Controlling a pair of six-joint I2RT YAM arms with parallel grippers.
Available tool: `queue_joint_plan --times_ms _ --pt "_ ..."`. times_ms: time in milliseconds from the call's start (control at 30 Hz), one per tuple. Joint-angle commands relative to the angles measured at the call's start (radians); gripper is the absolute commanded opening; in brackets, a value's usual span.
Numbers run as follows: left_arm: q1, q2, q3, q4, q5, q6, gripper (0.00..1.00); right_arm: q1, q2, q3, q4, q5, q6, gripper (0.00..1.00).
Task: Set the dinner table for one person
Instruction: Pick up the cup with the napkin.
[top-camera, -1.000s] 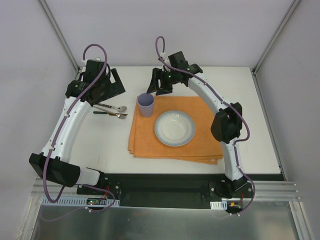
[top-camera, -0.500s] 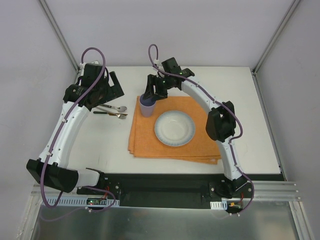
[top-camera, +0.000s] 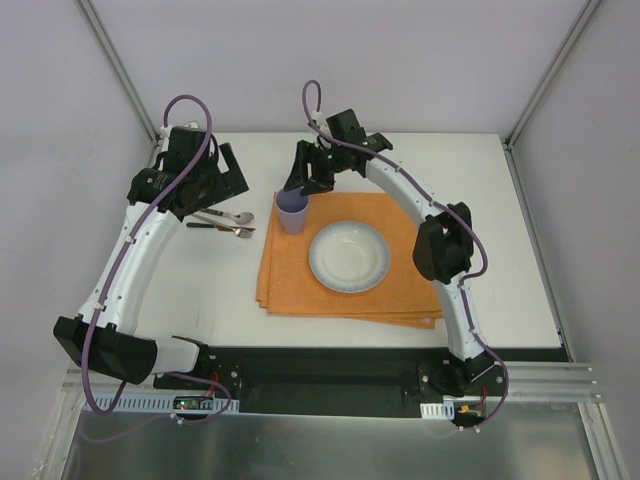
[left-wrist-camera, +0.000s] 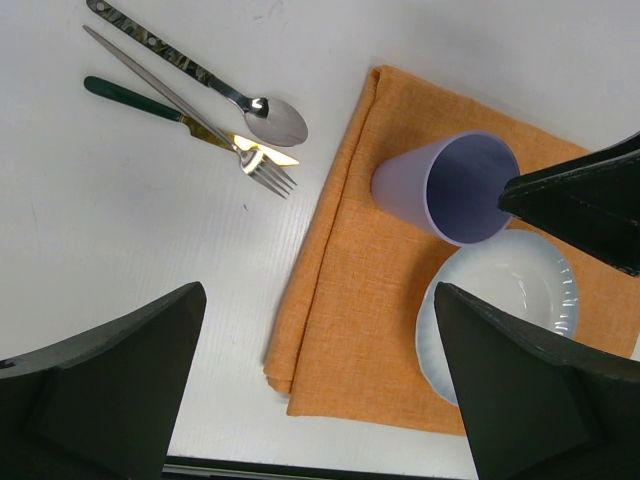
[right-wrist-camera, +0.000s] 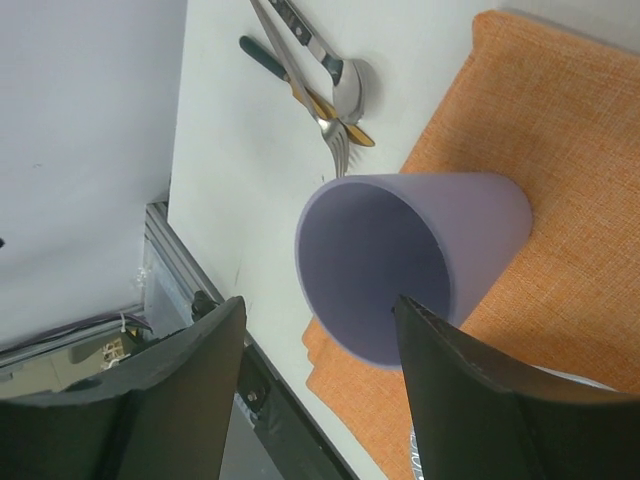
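Note:
On the white dinner table (top-camera: 500, 200) lies an orange placemat (top-camera: 300, 285) carrying a white bowl-like plate (top-camera: 349, 256) and a lavender cup (top-camera: 291, 212) upright at its far left corner. My right gripper (top-camera: 300, 182) hangs open just over the cup (right-wrist-camera: 480, 225). In the right wrist view (right-wrist-camera: 320, 305) one fingertip (right-wrist-camera: 425, 330) overlaps the cup's mouth and the other stands outside its rim, gripping nothing. My left gripper (top-camera: 222, 172) hovers wide open and empty (left-wrist-camera: 318, 300), high above the placemat's (left-wrist-camera: 360, 330) left edge.
A spoon (left-wrist-camera: 275, 118), a fork (left-wrist-camera: 268, 168) and a green-handled knife (left-wrist-camera: 130, 98) lie together on the table left of the placemat. The right arm's finger (left-wrist-camera: 580, 205) reaches in beside the cup (left-wrist-camera: 400, 185), with the plate (left-wrist-camera: 510, 290) just below it.
The right gripper has barely moved and still sits over the cup's rim. The left arm has barely moved. Cup, plate and cutlery have not moved.

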Motion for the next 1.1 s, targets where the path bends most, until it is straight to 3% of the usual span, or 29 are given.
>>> queue_joint_plan --times_ms 0,300,567,1067 --pt "-0.005 0.005 0.011 0.022 0.001 0.003 0.99 -0.015 -0.098 0.053 0.07 -0.05 0.054 0.64" --pt "-0.005 0.019 0.016 0.031 0.016 -0.01 0.99 -0.052 -0.178 -0.005 0.044 0.043 -0.008 0.65" --pt "-0.005 0.02 0.016 0.034 0.008 -0.016 0.99 -0.061 -0.148 -0.068 -0.059 0.128 -0.099 0.66" --pt "-0.005 0.014 -0.001 0.038 0.013 -0.037 0.99 -0.058 -0.119 -0.142 -0.057 0.081 -0.123 0.65"
